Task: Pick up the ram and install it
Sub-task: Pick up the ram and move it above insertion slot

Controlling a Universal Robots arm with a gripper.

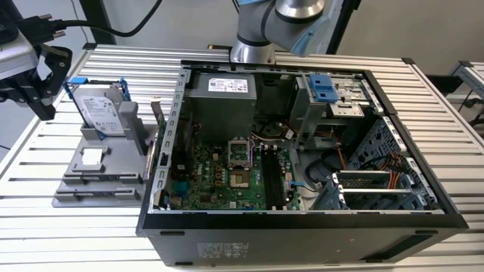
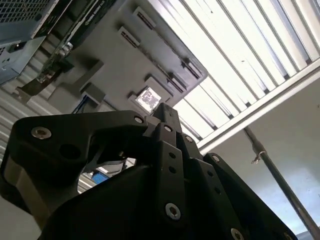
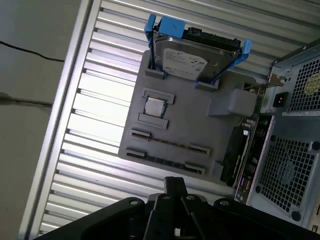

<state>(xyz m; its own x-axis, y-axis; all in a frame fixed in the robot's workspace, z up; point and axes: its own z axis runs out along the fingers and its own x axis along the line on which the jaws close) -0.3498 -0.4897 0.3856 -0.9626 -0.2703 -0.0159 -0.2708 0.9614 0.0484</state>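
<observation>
Black and angular, the gripper (image 3: pixel 175 184) is seen in the first wrist view with its fingertips drawn together and nothing clamped between them. It is poised above a grey holder (image 3: pixel 200 125) without touching it. Nearest to it, the ram (image 3: pixel 165 162) is found as a thin, dark, narrow stick set in the holder's outermost groove, the one farthest from the hard drive; its chips and label cannot be made out. Further along the holder a small square silver chip (image 3: pixel 154 106) is seated, and beyond it a silver hard drive (image 3: pixel 192 60) is propped in a blue frame. Beside the holder, an open computer case (image 1: pixel 302 238) is laid on a slatted metal table (image 1: pixel 454 141), its green motherboard (image 1: pixel 219 181) exposed.
</observation>
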